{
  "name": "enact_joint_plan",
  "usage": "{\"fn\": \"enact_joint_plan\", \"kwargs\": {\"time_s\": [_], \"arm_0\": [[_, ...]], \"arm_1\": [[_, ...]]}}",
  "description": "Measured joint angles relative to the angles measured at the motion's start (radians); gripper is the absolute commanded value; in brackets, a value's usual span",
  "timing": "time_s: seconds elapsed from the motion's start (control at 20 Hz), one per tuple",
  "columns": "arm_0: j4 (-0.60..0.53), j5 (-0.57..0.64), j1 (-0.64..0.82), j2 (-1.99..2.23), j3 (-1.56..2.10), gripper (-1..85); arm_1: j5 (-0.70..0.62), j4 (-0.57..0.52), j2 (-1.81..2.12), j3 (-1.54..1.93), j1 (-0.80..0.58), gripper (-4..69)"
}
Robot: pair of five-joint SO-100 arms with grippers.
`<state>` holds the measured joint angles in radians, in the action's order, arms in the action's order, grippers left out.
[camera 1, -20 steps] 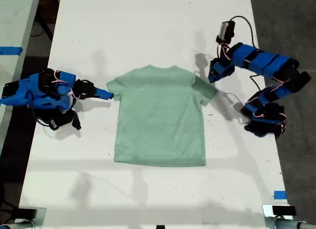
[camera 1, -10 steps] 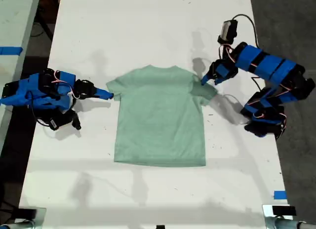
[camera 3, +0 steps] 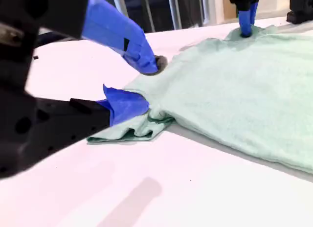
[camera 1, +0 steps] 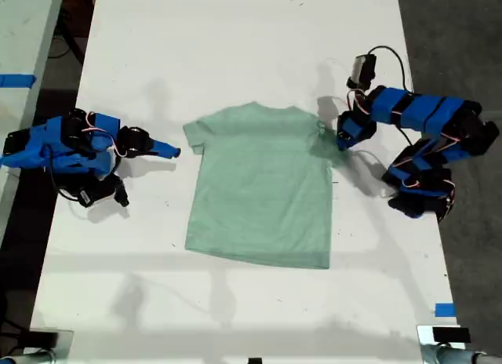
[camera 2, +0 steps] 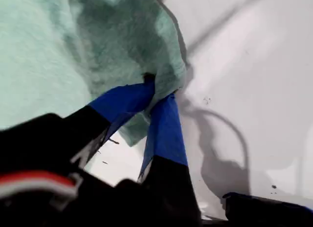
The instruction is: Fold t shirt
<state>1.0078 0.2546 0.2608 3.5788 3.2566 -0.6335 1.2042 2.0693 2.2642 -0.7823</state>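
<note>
The pale mint-green t shirt [camera 1: 260, 183] lies flat on the white table [camera 1: 235, 50], neck toward the far edge. My first gripper [camera 1: 342, 138] [camera 2: 160, 92] is at the shirt's sleeve on the exterior view's right, shut on the bunched sleeve edge [camera 2: 166, 65]. My second gripper [camera 1: 169, 151] [camera 3: 146, 84] hovers above the table at the exterior view's left, open, just short of the other sleeve [camera 1: 196, 132]. That sleeve [camera 3: 132, 131] lies folded by its lower finger [camera 3: 124, 104], ungripped. The first gripper [camera 3: 244, 21] shows across the shirt.
Blue tape marks sit near the table's front corner [camera 1: 445, 310] and on a neighbouring table [camera 1: 16, 80] at the exterior view's left. A black cable [camera 1: 388, 54] loops above the first arm. Dark floor [camera 1: 463, 34] borders the table on the exterior view's right.
The first gripper closed on the sleeve and dragged the shirt toward the exterior view's right. The other sleeve slid away from the second gripper, which stayed still.
</note>
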Motion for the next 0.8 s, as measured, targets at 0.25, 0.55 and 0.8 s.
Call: {"fn": "enact_joint_plan", "kwargs": {"time_s": [0.25,0.55,0.8], "arm_0": [[0.0,0.0,0.0,0.0,0.0,9.2],[0.0,0.0,0.0,0.0,0.0,9.2],[0.0,0.0,0.0,0.0,0.0,9.2]], "arm_1": [[-0.028,0.222,-0.066,-0.431,0.08,-0.9],[-0.015,0.138,-0.532,-0.839,0.411,-0.9],[0.025,0.152,-0.85,-1.037,0.543,30.9]]}}
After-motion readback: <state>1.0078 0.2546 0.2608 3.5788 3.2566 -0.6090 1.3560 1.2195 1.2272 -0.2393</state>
